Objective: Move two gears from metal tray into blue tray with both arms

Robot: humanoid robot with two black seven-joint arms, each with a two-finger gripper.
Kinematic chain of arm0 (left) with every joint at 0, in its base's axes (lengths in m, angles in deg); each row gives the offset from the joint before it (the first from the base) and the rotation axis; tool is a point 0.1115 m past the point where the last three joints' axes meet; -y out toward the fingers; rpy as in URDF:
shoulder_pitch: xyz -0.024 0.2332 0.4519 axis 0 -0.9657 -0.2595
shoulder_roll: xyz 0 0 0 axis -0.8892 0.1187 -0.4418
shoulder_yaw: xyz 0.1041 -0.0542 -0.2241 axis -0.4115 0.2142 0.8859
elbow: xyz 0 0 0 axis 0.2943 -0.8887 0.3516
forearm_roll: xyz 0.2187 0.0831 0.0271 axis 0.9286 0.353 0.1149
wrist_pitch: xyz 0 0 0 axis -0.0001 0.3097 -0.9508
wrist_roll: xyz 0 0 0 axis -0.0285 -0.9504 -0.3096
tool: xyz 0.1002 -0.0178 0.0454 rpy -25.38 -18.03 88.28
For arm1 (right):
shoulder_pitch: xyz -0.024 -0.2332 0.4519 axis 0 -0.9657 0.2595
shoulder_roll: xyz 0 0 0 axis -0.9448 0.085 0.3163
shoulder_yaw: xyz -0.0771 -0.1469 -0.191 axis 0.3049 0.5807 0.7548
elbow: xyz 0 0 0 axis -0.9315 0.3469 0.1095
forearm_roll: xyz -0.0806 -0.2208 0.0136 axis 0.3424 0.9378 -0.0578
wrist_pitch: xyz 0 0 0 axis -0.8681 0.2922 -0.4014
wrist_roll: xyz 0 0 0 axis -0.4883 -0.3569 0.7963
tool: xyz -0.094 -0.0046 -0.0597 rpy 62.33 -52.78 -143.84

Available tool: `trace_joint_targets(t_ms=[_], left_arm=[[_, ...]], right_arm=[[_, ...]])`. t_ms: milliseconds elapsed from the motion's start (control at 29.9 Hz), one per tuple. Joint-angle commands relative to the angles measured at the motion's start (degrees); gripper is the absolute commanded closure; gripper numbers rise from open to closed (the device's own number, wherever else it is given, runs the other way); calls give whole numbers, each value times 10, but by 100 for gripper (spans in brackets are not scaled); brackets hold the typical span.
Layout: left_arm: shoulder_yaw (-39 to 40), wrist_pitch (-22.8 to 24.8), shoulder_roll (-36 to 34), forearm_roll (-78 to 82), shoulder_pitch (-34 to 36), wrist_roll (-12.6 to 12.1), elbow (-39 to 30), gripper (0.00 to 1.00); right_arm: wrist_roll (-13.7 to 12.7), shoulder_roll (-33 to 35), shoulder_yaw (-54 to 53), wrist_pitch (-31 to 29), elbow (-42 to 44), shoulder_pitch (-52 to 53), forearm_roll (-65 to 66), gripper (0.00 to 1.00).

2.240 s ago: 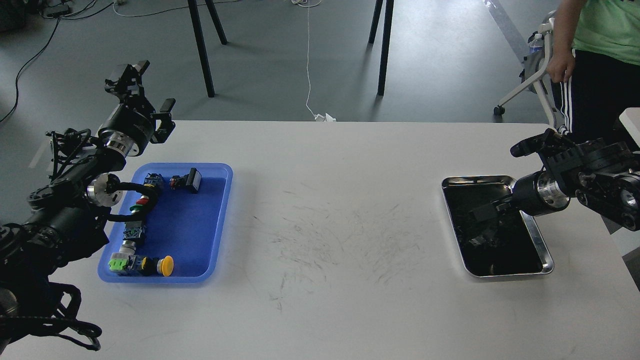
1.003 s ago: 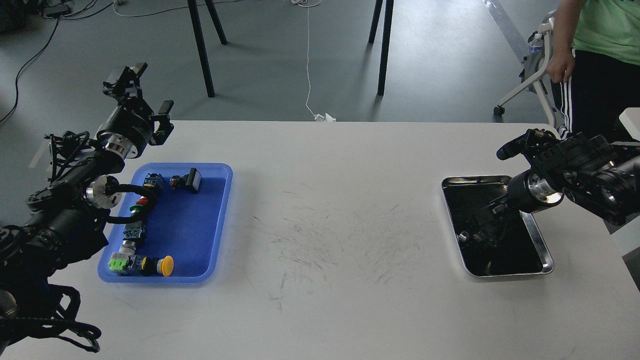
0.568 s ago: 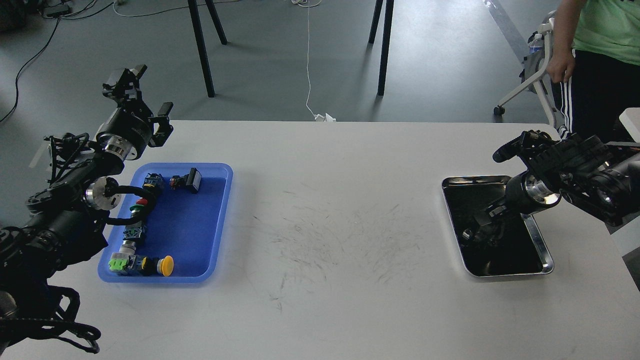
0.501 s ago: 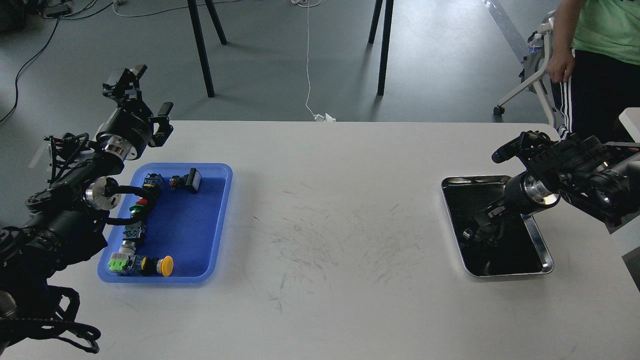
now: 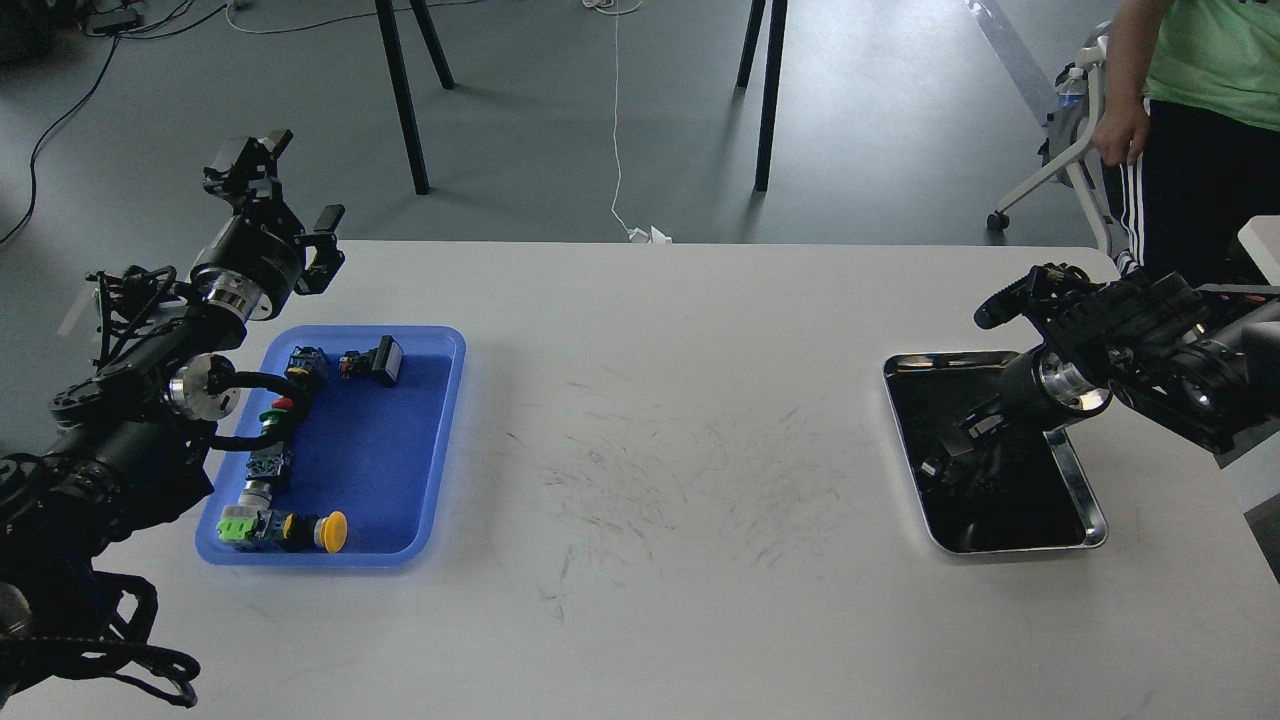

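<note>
The metal tray (image 5: 1088, 498) lies at the table's right side, its inside dark and reflective. The gears cannot be made out against that dark inside. My right gripper (image 5: 958, 447) reaches down to the left into the tray. Its dark fingers merge with the tray's inside, so I cannot tell how the jaws stand. The blue tray (image 5: 385, 470) lies at the table's left side. My left gripper (image 5: 288, 186) is open and empty, raised above the table's far edge just behind the blue tray.
The blue tray holds several coloured push-button switches (image 5: 285, 530) along its left side and a black connector with a white label (image 5: 378, 361). A person in a green shirt (image 5: 1195, 90) stands beyond the table's far right corner. Stand legs (image 5: 405, 100) are behind the table.
My right gripper has turned a little in the metal tray. My left gripper has stayed almost where it was, still open.
</note>
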Motion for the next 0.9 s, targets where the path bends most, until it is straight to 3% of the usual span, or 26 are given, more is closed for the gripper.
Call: trace_joint_targets(t_ms=[0, 468, 602, 769, 869], left_arm=[[0, 0, 0, 0, 0, 0, 0, 2], [-3, 0, 1, 1, -6, 0, 1, 2], [-3, 0, -1, 1, -8, 0, 1, 2], [-3, 0, -3, 1, -10, 0, 1, 2], [-3, 0, -2, 1, -12, 0, 1, 2]], right_arm=[[0, 0, 6, -2, -3, 5, 0, 44], [0, 1, 25, -2, -7, 14, -1, 45], [0, 0, 30, -1, -7, 14, 0, 55], [0, -1, 33, -2, -6, 15, 5, 59], [0, -3, 33, -2, -6, 15, 12, 69]])
